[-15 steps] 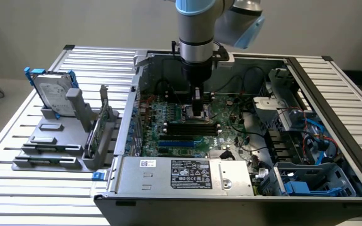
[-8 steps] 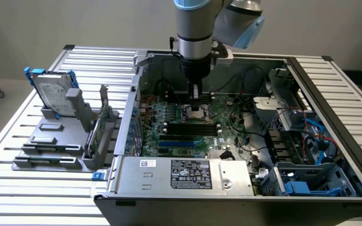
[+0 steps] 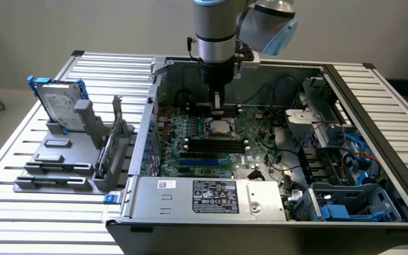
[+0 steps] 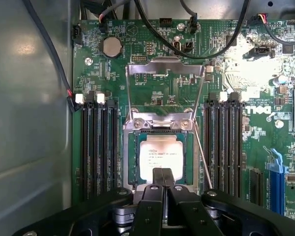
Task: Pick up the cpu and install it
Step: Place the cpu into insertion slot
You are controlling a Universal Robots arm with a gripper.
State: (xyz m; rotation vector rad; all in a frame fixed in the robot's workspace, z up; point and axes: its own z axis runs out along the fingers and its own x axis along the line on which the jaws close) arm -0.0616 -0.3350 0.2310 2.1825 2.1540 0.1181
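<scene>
closed hand (image 4: 162, 173) at cpu (image 4: 160, 153) edge

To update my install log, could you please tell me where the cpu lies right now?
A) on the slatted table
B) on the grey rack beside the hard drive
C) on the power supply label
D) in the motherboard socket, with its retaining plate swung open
D: the cpu sits inside the socket frame, and the retaining plate is swung open.

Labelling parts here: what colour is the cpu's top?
The cpu top is silver-grey; best in the wrist view.
</scene>
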